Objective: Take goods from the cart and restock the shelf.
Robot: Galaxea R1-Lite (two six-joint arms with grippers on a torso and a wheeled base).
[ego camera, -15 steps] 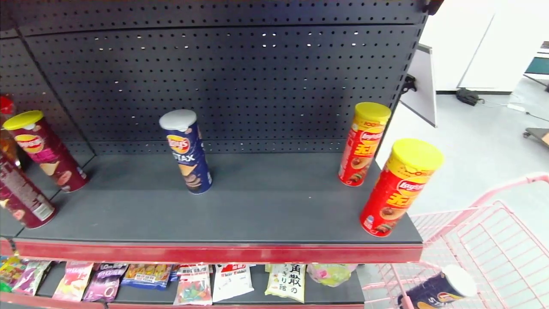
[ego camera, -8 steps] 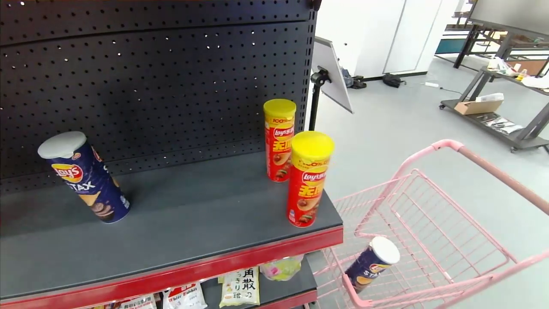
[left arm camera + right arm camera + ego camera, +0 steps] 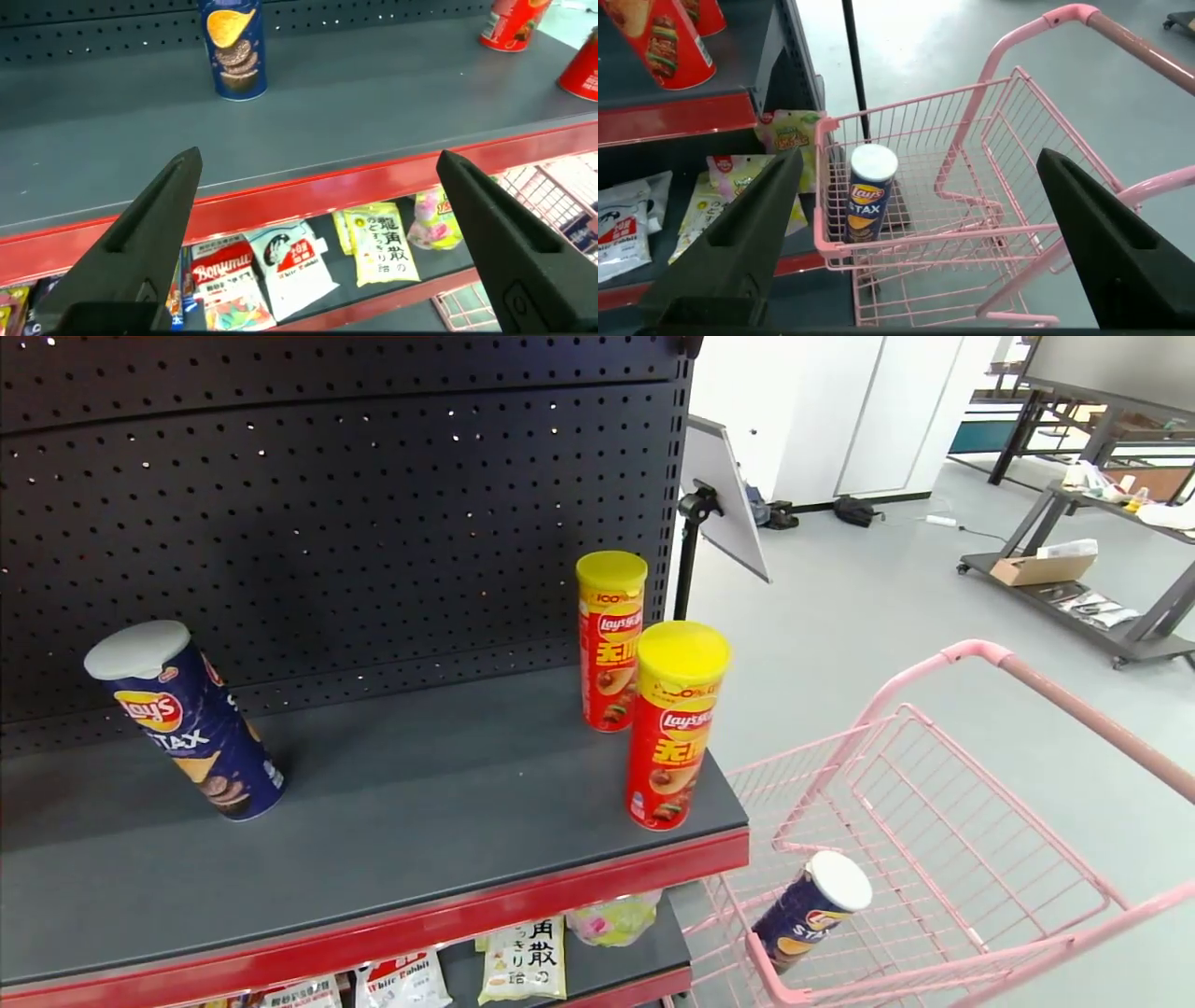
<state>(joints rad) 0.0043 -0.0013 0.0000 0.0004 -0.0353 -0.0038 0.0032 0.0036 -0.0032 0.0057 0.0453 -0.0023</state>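
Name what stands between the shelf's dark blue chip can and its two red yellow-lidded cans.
Nothing: the head view shows bare grey shelf board from dark blue chip can to rear red can and front red can.

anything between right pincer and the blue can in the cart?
Only the cart: the blue can sits in its corner by the shelf, lower body behind the pink wire wall. Top is open. Right pincer is open, apart from it.

Shop setting, perhaps a mock-up, stocked pegboard shelf [image 3: 420,803], pink cart [image 3: 1074,712]

Shelf [image 3: 420,803] bears three cans [image 3: 677,723] (lidded).
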